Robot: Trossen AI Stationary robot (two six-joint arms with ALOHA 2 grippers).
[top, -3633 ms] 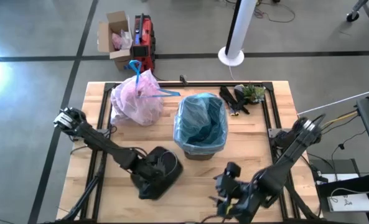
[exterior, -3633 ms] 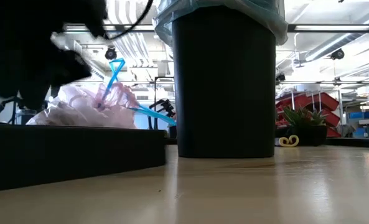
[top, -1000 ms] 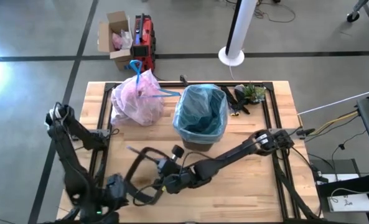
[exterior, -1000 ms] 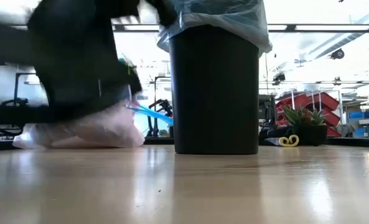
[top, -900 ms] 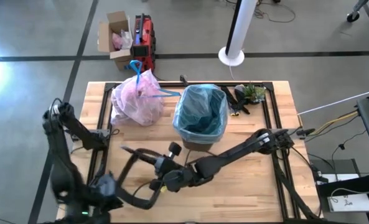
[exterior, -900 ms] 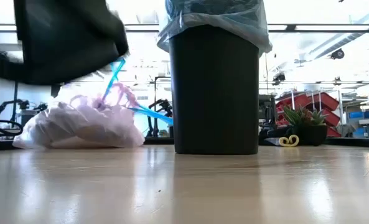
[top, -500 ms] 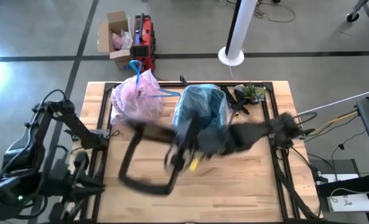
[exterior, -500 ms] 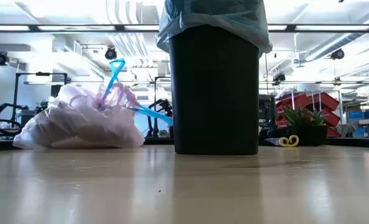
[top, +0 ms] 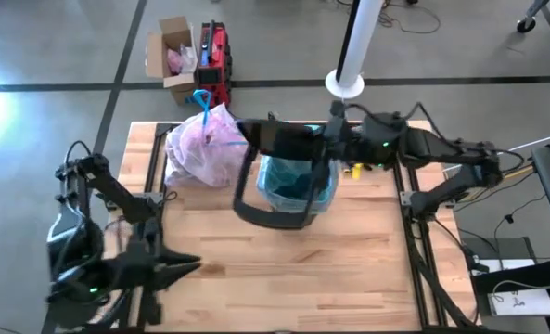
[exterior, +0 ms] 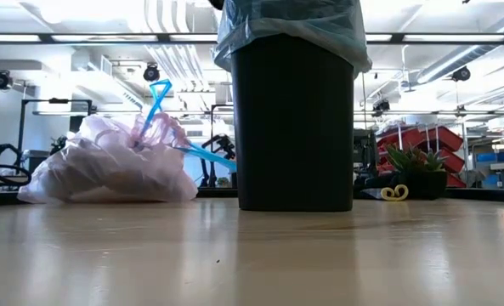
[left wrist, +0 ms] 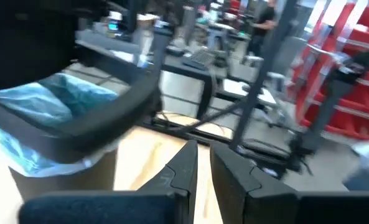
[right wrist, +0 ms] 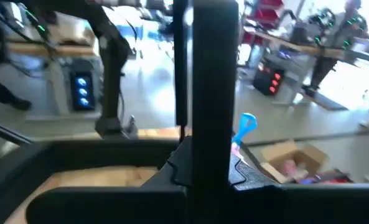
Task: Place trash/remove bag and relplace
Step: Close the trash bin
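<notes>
- The bag (top: 207, 146), pinkish-white with a blue drawstring, lies tied on the table (top: 284, 269) beside the black bin (exterior: 294, 119), which wears a light blue liner (top: 298, 176).
- We see the right gripper (top: 335, 139) clamped shut on a black rim ring (top: 256, 199), held above the bin.
- We see the left gripper (left wrist: 203, 168) nearly closed and empty, over the table near its left edge.

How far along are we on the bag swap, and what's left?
Done: the tied pink bag sits on the table beside the bin, and a light blue liner is already in the bin. In hand: the right gripper is shut on the black rim ring, tilted over the bin. Left: seating that ring. The left gripper is moving, shut, at the table's left.
</notes>
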